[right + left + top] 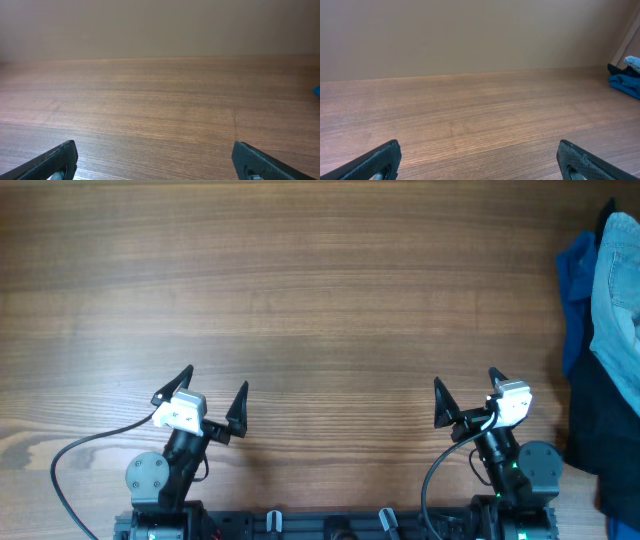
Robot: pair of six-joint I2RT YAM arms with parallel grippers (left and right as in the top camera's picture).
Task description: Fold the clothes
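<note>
"Denim shorts (616,290) first: where do they lie?"

"Far right of the overhead frame, upper corner, heaped in a pile and partly cut off by the frame edge. A royal-blue cloth (577,280) lies at their left side and a dark cloth (600,420) sits lower in the frame. The left wrist view catches only a pale corner of them at its right edge."

"And the arms?"

"Both are parked at the bottom of the frame, the left well apart from the pile, the right close beside it. The left fingers (238,405) and the right fingers (443,405) are spread wide with nothing between them."

"So no fold has begun."

"I judge not. The fetch comes first. The right arm is nearer, so it should reach across, pinch only the faded denim and leave the other two cloths behind."

"Room to work?"

"Plenty. The wooden surface (320,280) shows bare grain across the middle and left, good for spreading the shorts flat. The risk is at the right: I cannot tell where the surface ends under the pile, so drag inward, toward the centre."
</note>
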